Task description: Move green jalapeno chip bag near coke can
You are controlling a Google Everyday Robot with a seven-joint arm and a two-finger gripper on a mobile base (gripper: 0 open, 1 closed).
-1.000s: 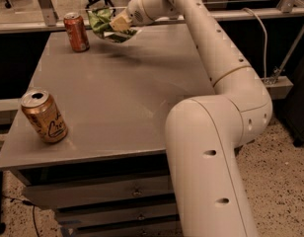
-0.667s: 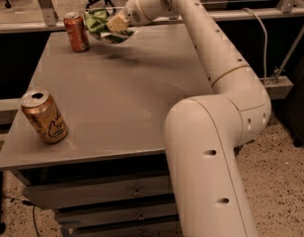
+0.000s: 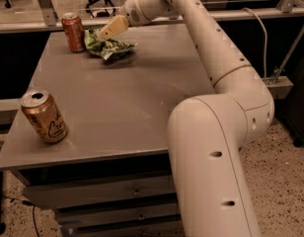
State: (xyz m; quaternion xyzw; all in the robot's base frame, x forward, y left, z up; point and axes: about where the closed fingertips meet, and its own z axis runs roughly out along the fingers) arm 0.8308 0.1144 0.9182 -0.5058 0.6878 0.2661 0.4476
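Observation:
The green jalapeno chip bag point(image 3: 108, 46) lies crumpled on the grey table point(image 3: 117, 98) at its far left. It sits just right of the red-orange coke can point(image 3: 73, 31), which stands upright near the table's back left corner. The bag's left edge is close to the can, perhaps touching it. My gripper point(image 3: 110, 29) reaches in from the right on the long white arm. It sits directly over the bag's upper part, at or just above its surface.
A golden-tan can point(image 3: 43, 115) with dark script stands at the table's front left corner. The arm's large white base segment point(image 3: 211, 162) fills the front right. Drawers sit under the table, and office chairs stand behind a rail at the back.
The gripper has lowered the bag beside the coke can. The bag, held just above the table before, now rests spread out on the tabletop.

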